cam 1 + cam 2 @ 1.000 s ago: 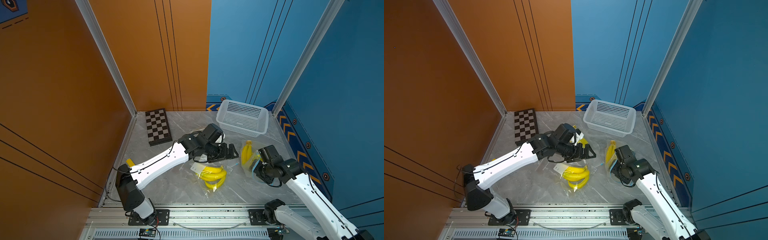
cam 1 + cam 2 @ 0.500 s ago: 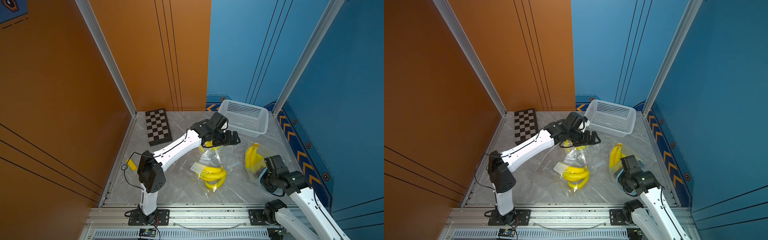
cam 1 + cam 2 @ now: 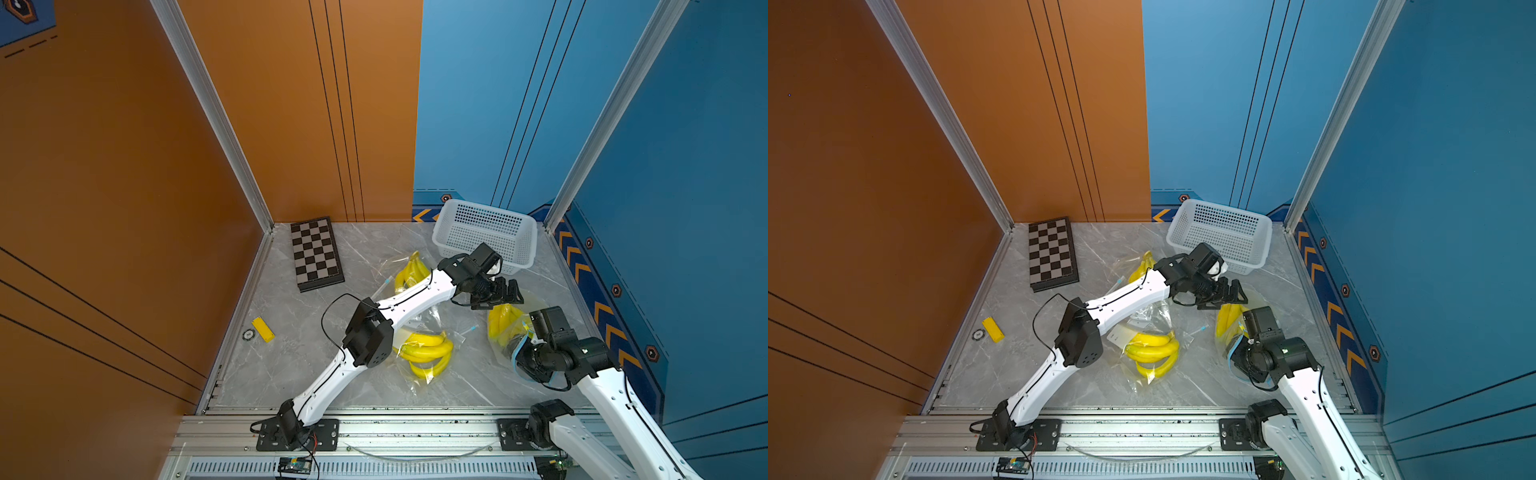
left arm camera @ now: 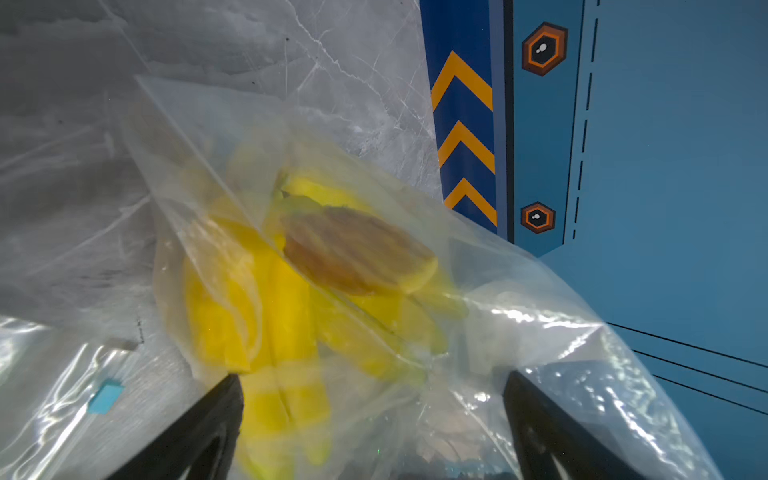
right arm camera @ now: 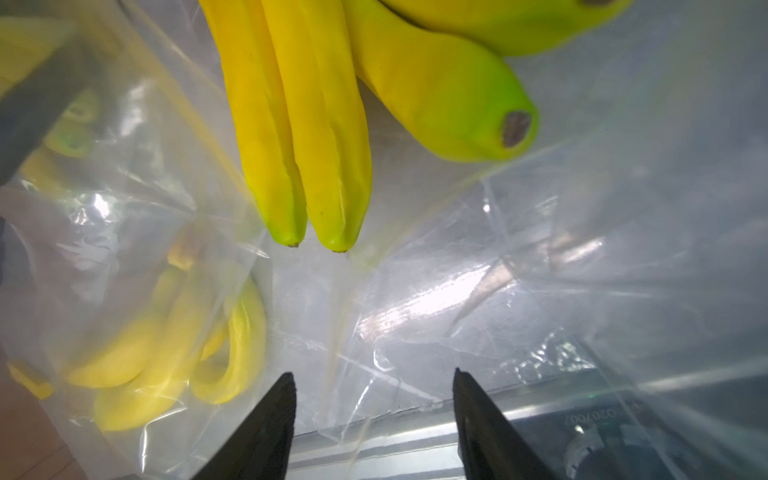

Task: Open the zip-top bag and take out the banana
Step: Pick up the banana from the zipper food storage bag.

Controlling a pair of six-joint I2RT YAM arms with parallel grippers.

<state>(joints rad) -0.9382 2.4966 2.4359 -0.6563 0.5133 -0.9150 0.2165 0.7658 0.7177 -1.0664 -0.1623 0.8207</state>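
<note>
My left claw (image 3: 508, 291) hangs released over the zip-top bag (image 5: 457, 270), my right claw (image 5: 374, 415) parted around its film. I'd pinch opposite lips and peel slowly, sparing the banana (image 5: 316, 124).

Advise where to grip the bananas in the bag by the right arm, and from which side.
Probably across the two parallel bananas near their tips, from the right gripper side: the tips point toward its open jaws. Their crown faces the left gripper behind the bag film.

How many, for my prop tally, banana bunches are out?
3: far bunch near the chessboard, middle bunch front-centre, right bunch between left gripper and right gripper. More may be hidden.
</note>
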